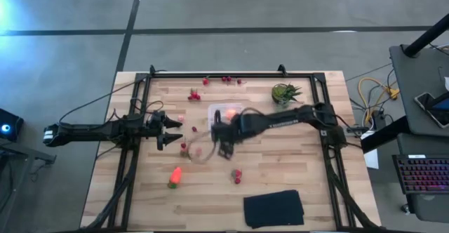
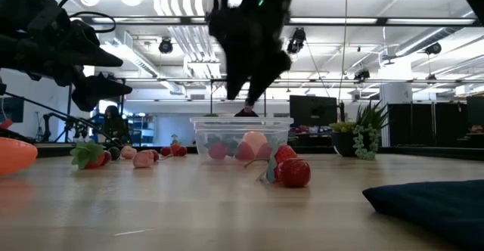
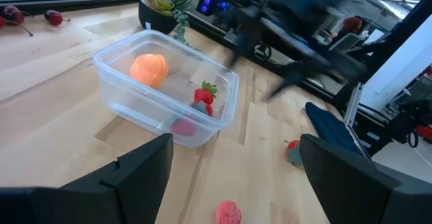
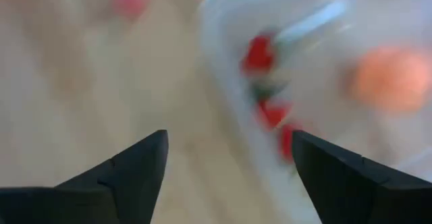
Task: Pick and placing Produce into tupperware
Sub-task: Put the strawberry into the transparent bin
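The clear tupperware [image 1: 226, 112] stands on the table's middle. It holds a round orange fruit [image 3: 148, 69] and red berry pieces [image 3: 204, 94]. My right gripper [image 4: 229, 177] hangs open above the table beside the box's left near corner, pointing steeply down, with nothing between its fingers. My left gripper [image 3: 233, 177] waits open at the table's left, facing the box. An orange carrot piece [image 1: 175, 175] lies near the left front. Loose red pieces lie at the far edge [image 1: 226, 80], left of the box [image 1: 195, 94] and in front of it [image 1: 237, 176].
A spiky green plant [image 1: 284, 92] stands to the right of the box. A flat black cloth [image 1: 273, 208] lies at the near right. A black frame [image 1: 210, 75] runs around the table's edges. Bare wood lies between the carrot piece and the cloth.
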Controlling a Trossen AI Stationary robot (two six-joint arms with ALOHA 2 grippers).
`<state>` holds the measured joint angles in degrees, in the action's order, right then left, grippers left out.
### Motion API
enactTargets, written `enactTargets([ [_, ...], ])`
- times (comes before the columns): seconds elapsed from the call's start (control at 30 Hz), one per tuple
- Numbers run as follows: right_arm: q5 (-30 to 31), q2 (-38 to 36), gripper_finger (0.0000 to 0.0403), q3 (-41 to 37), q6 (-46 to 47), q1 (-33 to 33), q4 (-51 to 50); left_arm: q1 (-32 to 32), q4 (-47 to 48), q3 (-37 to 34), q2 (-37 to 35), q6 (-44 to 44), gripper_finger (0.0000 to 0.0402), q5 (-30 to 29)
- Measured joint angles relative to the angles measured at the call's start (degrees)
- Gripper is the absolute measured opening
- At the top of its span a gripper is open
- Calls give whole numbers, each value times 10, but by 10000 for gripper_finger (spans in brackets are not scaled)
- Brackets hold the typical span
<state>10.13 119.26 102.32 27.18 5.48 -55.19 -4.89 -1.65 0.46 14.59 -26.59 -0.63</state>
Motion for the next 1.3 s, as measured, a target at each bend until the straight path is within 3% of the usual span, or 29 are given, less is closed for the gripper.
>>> enactTargets([
  [0.2,-102,1,300,-26,172,55,-62,0,0,0,0,0,306,0],
  [0.4,-23,2,286,-43,161,135,-37,0,0,0,0,0,306,0],
  [0.47,-25,2,280,-54,187,152,-39,0,0,0,0,0,306,0],
  [0.6,-63,2,269,-80,298,151,-35,0,0,0,0,0,306,0],
  [0.8,-50,2,264,-97,308,164,23,0,0,0,0,0,306,0],
  [0.9,-83,2,269,-100,375,159,31,0,0,0,0,0,306,0],
  [1.1,-85,2,273,-92,486,145,38,0,0,0,0,0,306,0],
  [1.3,-86,2,264,-90,504,138,64,0,0,0,0,0,306,0],
])
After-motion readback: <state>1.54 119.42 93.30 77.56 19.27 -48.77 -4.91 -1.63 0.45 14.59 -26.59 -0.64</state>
